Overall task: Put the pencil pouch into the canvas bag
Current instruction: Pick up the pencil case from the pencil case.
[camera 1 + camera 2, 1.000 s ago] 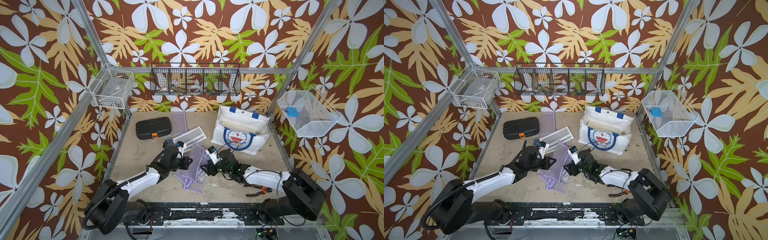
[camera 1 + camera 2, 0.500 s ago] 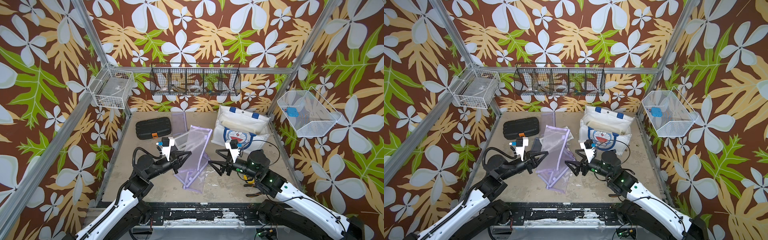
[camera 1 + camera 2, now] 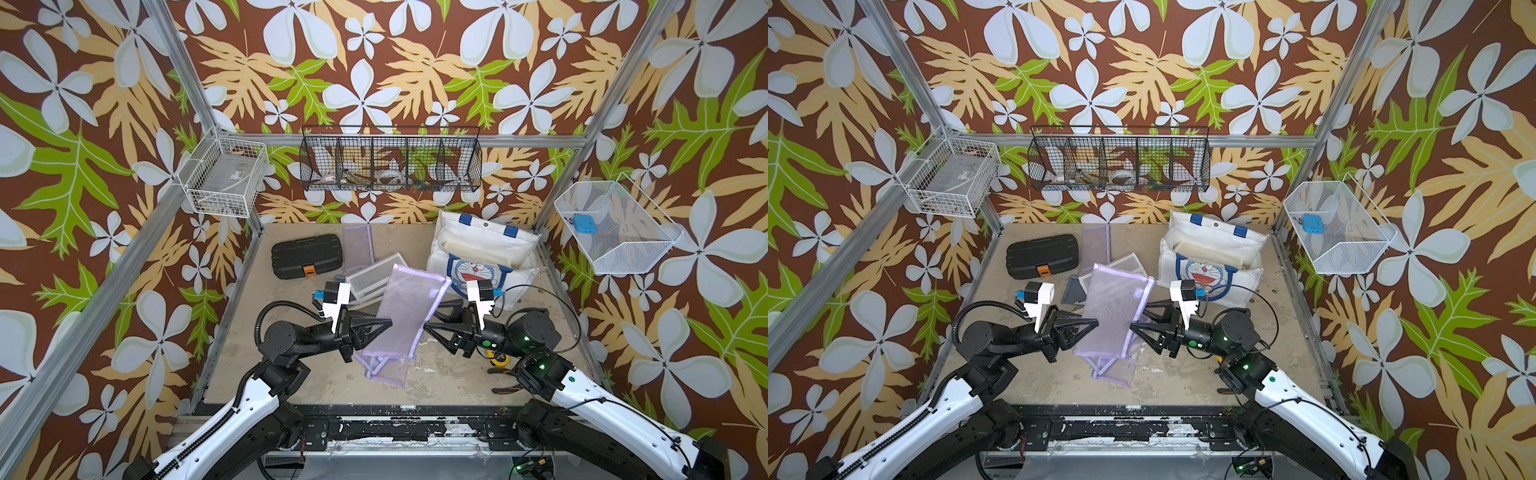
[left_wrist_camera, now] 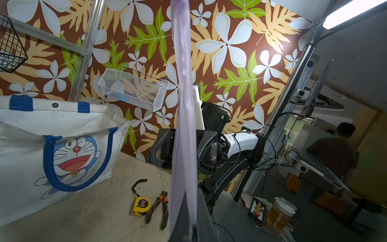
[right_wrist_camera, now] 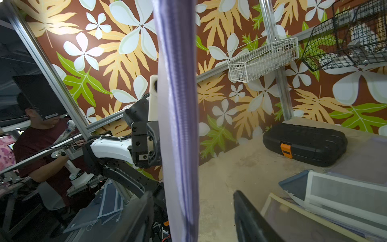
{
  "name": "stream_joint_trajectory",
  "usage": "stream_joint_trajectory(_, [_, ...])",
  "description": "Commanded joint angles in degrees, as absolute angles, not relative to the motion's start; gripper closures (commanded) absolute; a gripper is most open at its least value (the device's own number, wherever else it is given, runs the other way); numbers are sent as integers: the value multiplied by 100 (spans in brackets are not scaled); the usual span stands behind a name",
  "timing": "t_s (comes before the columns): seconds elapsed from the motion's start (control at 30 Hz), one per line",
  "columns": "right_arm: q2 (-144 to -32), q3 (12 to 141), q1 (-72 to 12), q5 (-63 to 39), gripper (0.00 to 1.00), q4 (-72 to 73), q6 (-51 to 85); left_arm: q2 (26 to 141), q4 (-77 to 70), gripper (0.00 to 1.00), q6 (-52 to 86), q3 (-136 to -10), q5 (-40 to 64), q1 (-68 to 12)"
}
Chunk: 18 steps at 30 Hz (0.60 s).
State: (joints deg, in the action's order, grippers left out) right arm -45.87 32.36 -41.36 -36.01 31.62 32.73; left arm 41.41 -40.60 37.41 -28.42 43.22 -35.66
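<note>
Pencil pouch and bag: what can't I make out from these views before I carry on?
Left hand grip on the pencil pouch: left wrist view, cut off by the frame edge.
Right hand contact with the pouch: right wrist view, fingers blurred and cut off; too small in both top views.
Room inside the canvas bag: both top views, a cream sheet at its mouth covers it.
</note>
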Motion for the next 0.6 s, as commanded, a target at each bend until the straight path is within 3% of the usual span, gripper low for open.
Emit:
stream_joint_trajectory(0.0, [-4609,3183,-4136,-3747,47,3772,3444,4186,-4539,100,3902,-2830,4482,-3601])
stream_joint_trajectory(0.13, [-4690,3172,-4136,-3797,52,3995,3495,4257,-4612,100,3955,-2807,4491,-3630])
stream_joint_trajectory(0.57, [-4520,3112,-4135,-3738,96,3861,3449,4507,-4905,100,4089,-2681,4416,-3630])
